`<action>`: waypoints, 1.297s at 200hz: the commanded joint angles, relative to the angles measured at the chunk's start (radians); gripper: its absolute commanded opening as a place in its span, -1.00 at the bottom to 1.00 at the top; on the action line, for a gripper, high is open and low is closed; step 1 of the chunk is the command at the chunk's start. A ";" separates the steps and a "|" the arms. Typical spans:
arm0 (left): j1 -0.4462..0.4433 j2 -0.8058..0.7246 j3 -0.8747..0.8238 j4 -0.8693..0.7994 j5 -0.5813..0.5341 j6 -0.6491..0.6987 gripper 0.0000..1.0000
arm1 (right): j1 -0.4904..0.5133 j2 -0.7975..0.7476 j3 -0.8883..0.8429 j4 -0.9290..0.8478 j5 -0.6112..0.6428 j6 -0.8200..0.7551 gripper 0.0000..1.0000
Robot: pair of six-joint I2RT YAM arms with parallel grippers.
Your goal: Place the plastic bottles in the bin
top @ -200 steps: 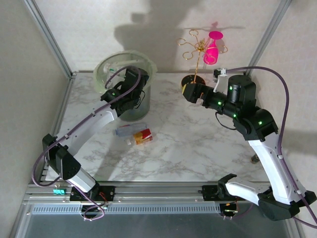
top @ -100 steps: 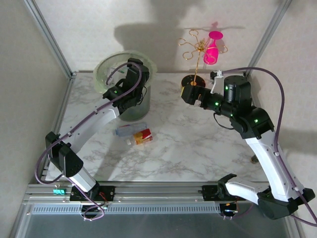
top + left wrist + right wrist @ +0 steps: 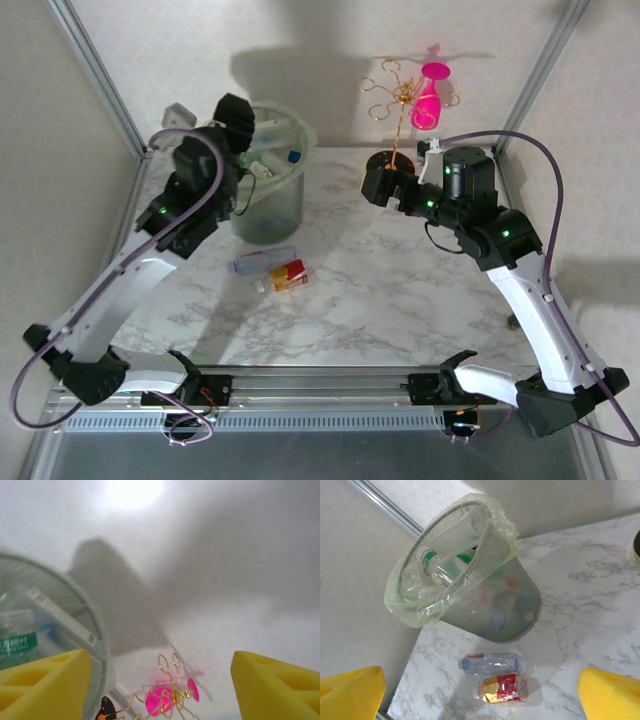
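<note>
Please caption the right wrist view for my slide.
Clear bottle and red bottle lie on the table beside the part-filled bin.

A white stone-look table top with grey swirls (image 3: 400,290) sits between pale walls (image 3: 300,40). Thin silver metal posts (image 3: 96,70) stand at its far corners. A silver metal rail (image 3: 320,386) runs along its near edge. Soft dark shadows (image 3: 290,75) lie on the back wall.

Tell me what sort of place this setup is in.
Probably a lab test cell rather than a home. Aluminium frame posts and plain white panels enclose a marble-pattern tabletop, and a metal mounting rail runs along its near edge.
</note>
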 commanded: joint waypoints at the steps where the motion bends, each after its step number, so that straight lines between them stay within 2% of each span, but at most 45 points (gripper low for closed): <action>1: 0.027 -0.048 -0.059 0.035 0.301 0.310 0.39 | -0.006 -0.001 -0.008 0.045 -0.011 -0.017 0.96; 28: 0.023 -0.095 -0.112 -0.101 0.499 0.444 0.35 | -0.005 -0.016 -0.033 0.048 -0.001 -0.024 0.96; 44: -0.009 -0.093 -0.134 -0.222 0.560 0.527 0.33 | -0.006 -0.020 -0.048 0.049 -0.002 -0.044 0.95; 59: -0.053 -0.069 -0.164 -0.319 0.617 0.600 0.40 | -0.001 -0.019 -0.064 0.052 0.003 -0.042 0.96; 75: -0.111 -0.035 -0.201 -0.399 0.589 0.656 0.45 | -0.001 -0.021 -0.067 0.047 0.054 0.002 0.97; 95: -0.150 -0.031 -0.287 -0.409 0.548 0.704 0.47 | 0.000 -0.053 -0.097 0.069 0.092 -0.010 0.97; 111: -0.150 -0.018 -0.341 -0.412 0.504 0.717 0.52 | -0.001 -0.078 -0.137 0.076 0.094 -0.033 0.94; 133: -0.150 0.032 -0.391 -0.427 0.451 0.731 0.56 | -0.001 -0.059 -0.140 -0.001 0.112 -0.047 0.91; 159: -0.148 0.076 -0.470 -0.382 0.408 0.772 0.63 | -0.001 -0.075 -0.172 -0.010 0.106 -0.054 0.91; 223: -0.142 0.265 -0.547 -0.292 0.355 0.805 0.74 | 0.000 -0.080 -0.184 -0.008 0.073 -0.048 0.92; 240: -0.134 0.303 -0.543 -0.266 0.382 0.810 0.78 | -0.001 -0.070 -0.181 -0.013 0.068 -0.048 0.93; 259: -0.130 0.335 -0.552 -0.236 0.389 0.823 0.92 | -0.003 -0.059 -0.173 -0.015 0.061 -0.046 0.93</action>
